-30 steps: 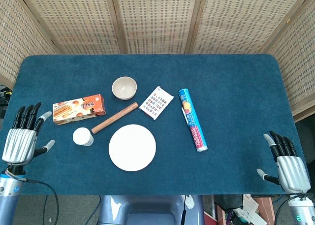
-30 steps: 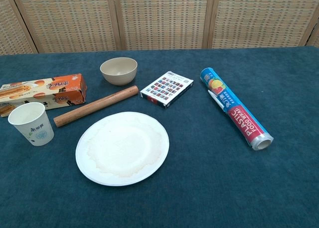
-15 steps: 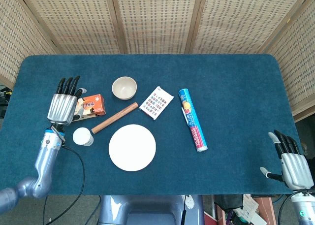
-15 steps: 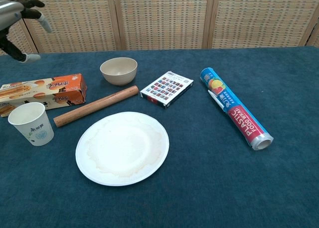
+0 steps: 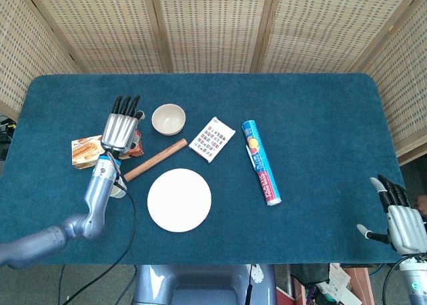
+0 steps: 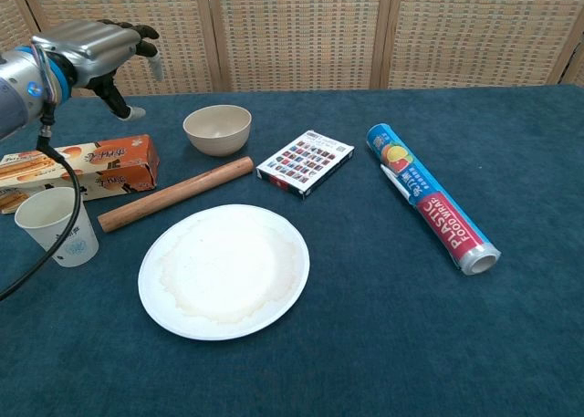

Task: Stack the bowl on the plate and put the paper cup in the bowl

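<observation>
Left hand [image 5: 121,128]: raised above the table, fingers spread and extended, holding nothing; positioned over the right end of the biscuit box [image 6: 78,167], just left of the bowl [image 5: 168,119]. In the chest view the hand [image 6: 96,47] hangs clear of the surface with fingers slightly bent downward.

Right hand [image 5: 400,218]: at the near right corner, off the table edge, fingers apart, empty.

Bowl: beige, upright, empty, on the blue table cloth [image 5: 313,118], far of the plate and apart from it.

Plate [image 5: 179,199]: white, round, flat on the cloth, near centre-left, nothing on it.

Paper cup [image 6: 57,225]: white with small print, upright, left of the plate, near the box; in the head view mostly hidden by the left forearm.

Rolling pin [image 5: 155,159]: wooden, lying diagonally between bowl and plate, touching neither.

Card pack [image 5: 212,139]: flat, right of the bowl.

Food wrap roll [image 5: 261,161]: blue, lying lengthwise right of the plate, well apart from it.

Woven screens [image 5: 213,25]: behind the table.
</observation>
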Tool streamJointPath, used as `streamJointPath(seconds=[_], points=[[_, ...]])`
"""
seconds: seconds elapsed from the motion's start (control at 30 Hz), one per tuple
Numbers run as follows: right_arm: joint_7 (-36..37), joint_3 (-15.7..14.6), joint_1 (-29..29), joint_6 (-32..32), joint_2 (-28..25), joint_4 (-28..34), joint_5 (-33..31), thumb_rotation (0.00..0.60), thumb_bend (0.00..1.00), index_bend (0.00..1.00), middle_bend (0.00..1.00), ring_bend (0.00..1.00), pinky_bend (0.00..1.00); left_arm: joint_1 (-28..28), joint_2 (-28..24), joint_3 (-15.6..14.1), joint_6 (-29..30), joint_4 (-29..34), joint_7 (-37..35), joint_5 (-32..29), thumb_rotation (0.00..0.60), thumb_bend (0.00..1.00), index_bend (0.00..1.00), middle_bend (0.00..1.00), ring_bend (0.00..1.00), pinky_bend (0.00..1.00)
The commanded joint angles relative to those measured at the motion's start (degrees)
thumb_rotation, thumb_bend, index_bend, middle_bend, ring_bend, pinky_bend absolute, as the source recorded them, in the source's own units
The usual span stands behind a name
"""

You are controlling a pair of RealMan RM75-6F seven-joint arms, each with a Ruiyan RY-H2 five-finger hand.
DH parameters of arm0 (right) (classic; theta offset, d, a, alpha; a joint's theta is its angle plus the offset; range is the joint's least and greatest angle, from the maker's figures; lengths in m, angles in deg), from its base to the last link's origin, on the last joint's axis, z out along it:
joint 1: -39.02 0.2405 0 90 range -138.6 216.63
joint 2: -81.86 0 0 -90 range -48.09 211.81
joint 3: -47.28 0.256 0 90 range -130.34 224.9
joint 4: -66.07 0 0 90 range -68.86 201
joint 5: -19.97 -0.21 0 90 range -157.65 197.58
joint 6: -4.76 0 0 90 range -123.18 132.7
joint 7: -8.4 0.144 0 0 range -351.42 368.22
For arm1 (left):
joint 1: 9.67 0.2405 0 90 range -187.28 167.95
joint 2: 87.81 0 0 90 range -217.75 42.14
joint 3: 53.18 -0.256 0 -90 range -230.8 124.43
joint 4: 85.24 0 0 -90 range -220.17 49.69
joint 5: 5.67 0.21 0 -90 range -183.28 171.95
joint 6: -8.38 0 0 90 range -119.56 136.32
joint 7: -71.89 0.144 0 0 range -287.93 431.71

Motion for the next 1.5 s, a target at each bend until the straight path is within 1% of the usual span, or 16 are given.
streamJointPath(seconds=[0.03, 0.3, 0.53, 0.87, 1.1, 1.37, 1.5], points=[[0.9, 0.3, -0.1, 0.2, -0.1, -0.5, -0.3, 0.600, 0.15, 0.00, 0.00, 0.00, 0.00, -3.7, 4.4, -0.1, -3.1, -6.6, 1.4, -3.3, 0.600, 0.30, 0.34, 0.05, 0.00, 0.02], [1.5, 0.5, -0.3, 0.9, -0.3, -0.8, -0.1, 0.600, 0.15, 0.00, 0.00, 0.00, 0.00, -8.7, 10.6, -0.3, -7.6, -19.4, 1.7, -7.3, 0.600, 0.30, 0.36, 0.06, 0.00, 0.02], [1.9, 0.7, -0.2, 0.9, -0.2, -1.1, -0.2, 0.600, 0.15, 0.00, 0.00, 0.00, 0.00, -11.7, 13.9, -0.5, -11.1, -26.1, -0.3, -7.9, 0.600, 0.30, 0.38, 0.07, 0.00, 0.03], [2.7, 0.9, -0.1, 0.3, -0.2, -1.6, -0.7, 0.600, 0.15, 0.00, 0.00, 0.00, 0.00, -14.3, 17.1, -1.4, -13.2, -31.4, -2.5, -6.5, 0.600, 0.31, 0.40, 0.07, 0.00, 0.03], [3.0, 0.9, -0.3, 0.8, -0.2, -1.6, -0.5, 0.600, 0.15, 0.00, 0.00, 0.00, 0.00, -15.2, 19.0, -2.0, -14.2, -35.1, -3.4, -5.8, 0.600, 0.32, 0.45, 0.09, 0.00, 0.04], [2.8, 0.9, -0.5, 1.4, -0.3, -1.4, -0.2, 0.600, 0.15, 0.00, 0.00, 0.00, 0.00, -16.2, 21.5, -2.5, -15.6, -39.9, -4.9, -4.7, 0.600, 0.32, 0.49, 0.11, 0.00, 0.05], [2.7, 0.8, -0.5, 1.3, -0.2, -1.3, -0.1, 0.600, 0.15, 0.00, 0.00, 0.00, 0.00, -16.6, 22.6, -2.6, -15.6, -41.9, -6.1, -3.6, 0.600, 0.33, 0.53, 0.13, 0.00, 0.06]])
